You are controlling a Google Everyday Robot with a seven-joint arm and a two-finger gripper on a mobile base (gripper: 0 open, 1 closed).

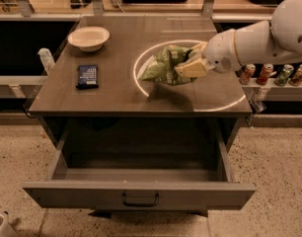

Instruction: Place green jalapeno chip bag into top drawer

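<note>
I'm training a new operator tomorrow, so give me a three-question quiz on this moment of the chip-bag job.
1. Fill in: the dark-blue packet lies flat on the ____, camera-left of the gripper.
2. The gripper is shut on: A) nothing B) the green jalapeno chip bag C) the dark-blue packet.
3. True or false: the top drawer is closed.

Key: 1 tabletop. 2 B; the gripper is over the tabletop's camera-right half. 3 false; the drawer stands pulled open.
</note>
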